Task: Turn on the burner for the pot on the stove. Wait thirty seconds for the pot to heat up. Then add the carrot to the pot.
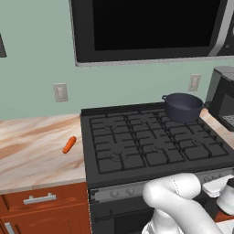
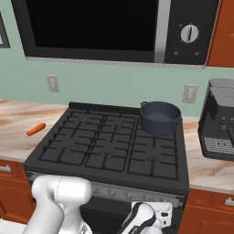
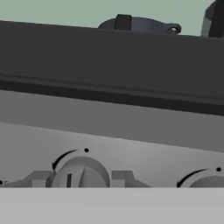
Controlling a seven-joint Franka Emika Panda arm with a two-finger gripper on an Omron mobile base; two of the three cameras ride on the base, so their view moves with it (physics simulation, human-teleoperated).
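The pot sits on the back right burner of the stove, just left of a black appliance on the right counter. The carrot lies on the left counter, near the stove's left edge and well apart from the pot. A microwave hangs above the stove.

The arm reaches down in front of the stove, toward its grey strip of knobs. In the hand view, the end effector is close against that strip: its two fingertips stand apart on either side of a round knob, whose ridge is upright. Whether they touch it cannot be told. A second knob shows at the right. Over the stove's front edge, the pot's rim is visible.
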